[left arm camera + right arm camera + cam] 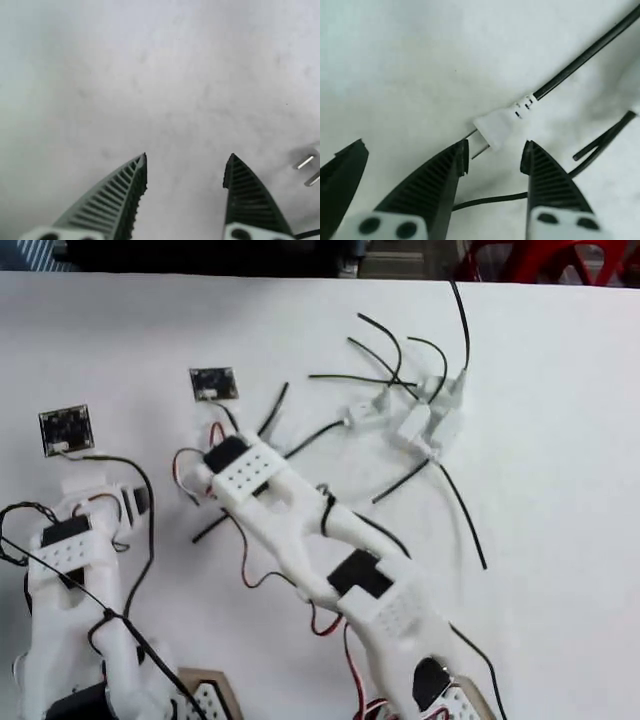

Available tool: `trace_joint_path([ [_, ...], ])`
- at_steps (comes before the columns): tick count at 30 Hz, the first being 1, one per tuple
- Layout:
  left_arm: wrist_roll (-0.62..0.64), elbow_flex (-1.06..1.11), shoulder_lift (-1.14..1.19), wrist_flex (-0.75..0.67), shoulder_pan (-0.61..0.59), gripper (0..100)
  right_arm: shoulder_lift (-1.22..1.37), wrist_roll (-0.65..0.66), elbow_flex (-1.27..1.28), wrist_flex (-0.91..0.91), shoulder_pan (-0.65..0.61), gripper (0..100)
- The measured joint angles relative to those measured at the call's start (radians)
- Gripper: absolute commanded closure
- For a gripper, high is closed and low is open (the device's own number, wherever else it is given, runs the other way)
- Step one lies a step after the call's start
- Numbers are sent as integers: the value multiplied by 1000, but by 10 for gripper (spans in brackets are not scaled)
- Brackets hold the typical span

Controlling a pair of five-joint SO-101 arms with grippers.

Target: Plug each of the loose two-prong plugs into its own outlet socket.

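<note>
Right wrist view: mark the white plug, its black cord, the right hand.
white plug (499,124), right wrist view, middle of its body.
black cord (585,54), right wrist view, straight run behind the plug.
right hand (495,151), right wrist view, midway between fingertips.

White plug (495,127), black cord (585,54), white table (395,50), black ribbed right end effector (495,146).

Counted two white plastic robot arms (70,560) (300,530), two small dark square circuit boards (67,430) (213,384), one white two-prong plug on a black cord (497,127), one pair of bare metal prongs (306,162), roughly four white plastic connectors on black cords (413,423) were bunched together, exact number unclear.
</note>
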Motion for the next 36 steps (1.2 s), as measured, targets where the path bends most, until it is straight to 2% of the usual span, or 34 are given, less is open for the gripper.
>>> trace_joint_path([
  [17,0,0,0,0,0,746,160,-87,-152,11,51,830],
  [25,0,0,0,0,0,746,267,-89,-273,12,44,951],
  [36,0,0,0,0,0,747,305,-92,-396,164,40,981],
])
